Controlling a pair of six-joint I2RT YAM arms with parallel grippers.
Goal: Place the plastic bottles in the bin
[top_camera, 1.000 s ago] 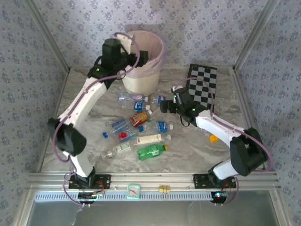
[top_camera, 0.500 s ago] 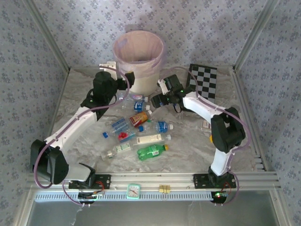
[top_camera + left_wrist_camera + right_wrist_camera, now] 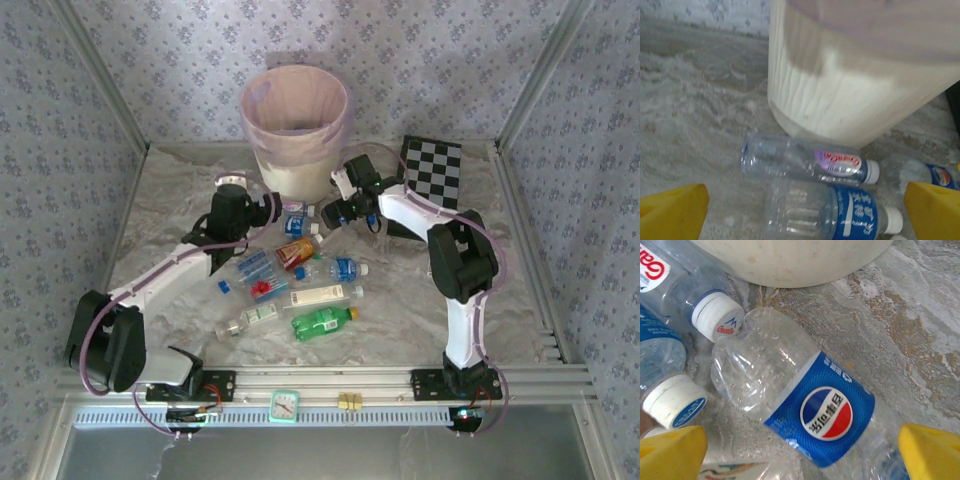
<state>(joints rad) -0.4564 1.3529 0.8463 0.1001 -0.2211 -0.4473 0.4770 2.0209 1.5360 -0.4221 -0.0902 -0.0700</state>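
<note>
Marbled table (image 3: 400,320): bottles (image 3: 810,165) seemingly touch bin (image 3: 295,175), checkerboard (image 3: 435,175) beside.

Cream bin (image 3: 290,178), pink-lined; clear blue-labelled bottles (image 3: 805,410); one bottle (image 3: 295,252) seemingly orange-labelled.

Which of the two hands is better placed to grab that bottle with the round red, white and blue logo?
The right hand: the logo bottle lies directly between its open yellow fingertips. The left hand is open and empty, well above the table.
</note>
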